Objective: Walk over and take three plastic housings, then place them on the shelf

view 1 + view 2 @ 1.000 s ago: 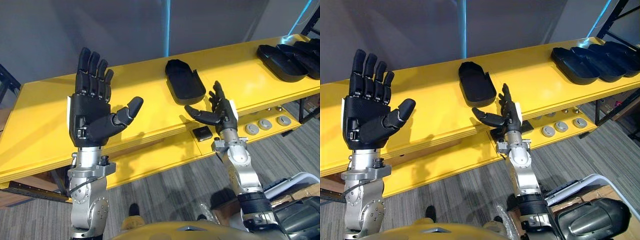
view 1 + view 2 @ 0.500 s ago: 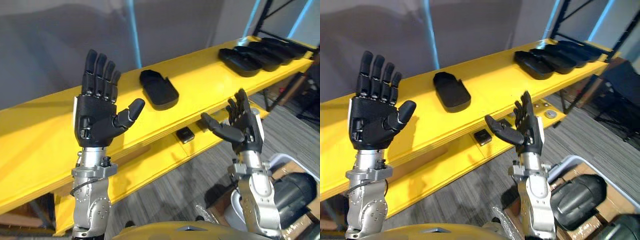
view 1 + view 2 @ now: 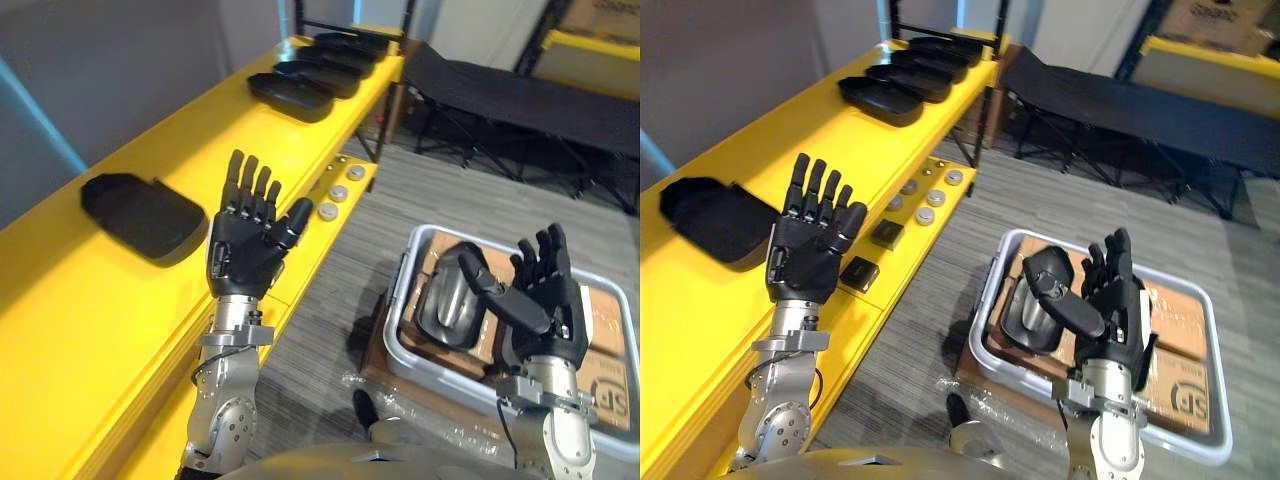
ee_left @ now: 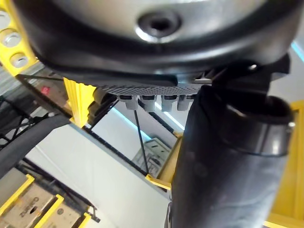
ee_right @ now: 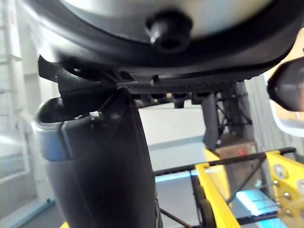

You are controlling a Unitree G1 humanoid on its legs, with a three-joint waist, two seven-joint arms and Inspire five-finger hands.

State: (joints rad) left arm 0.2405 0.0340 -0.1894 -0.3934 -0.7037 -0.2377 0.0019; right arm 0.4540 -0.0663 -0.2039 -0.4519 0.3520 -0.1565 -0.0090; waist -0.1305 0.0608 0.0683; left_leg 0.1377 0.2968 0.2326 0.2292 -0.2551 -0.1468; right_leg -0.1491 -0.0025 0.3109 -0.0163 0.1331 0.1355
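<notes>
Nearest, the left hand (image 3: pixel 243 252) is held up with its palm toward the head camera, fingers straight and a little spread, holding nothing. It shows against the front edge of the yellow shelf (image 3: pixel 60 300). The right hand (image 3: pixel 540 305) is held up likewise, fingers straight, thumb out, empty, over a grey tub (image 3: pixel 397 305) on the floor. In the tub a black plastic housing (image 3: pixel 437 312) lies on brown cardboard (image 3: pixel 603 345). The right thumb overlaps the housing in view, and I cannot tell whether it touches. On the shelf top, left of the left hand, lies a single housing (image 3: pixel 140 213). Farther along, on the lower ledge, sit small black blocks (image 3: pixel 887 233) and round silver discs (image 3: pixel 329 195). At the shelf's far end a row of housings (image 3: pixel 305 88) lies close together. Beyond it stands a black folding cot (image 3: pixel 520 100).
</notes>
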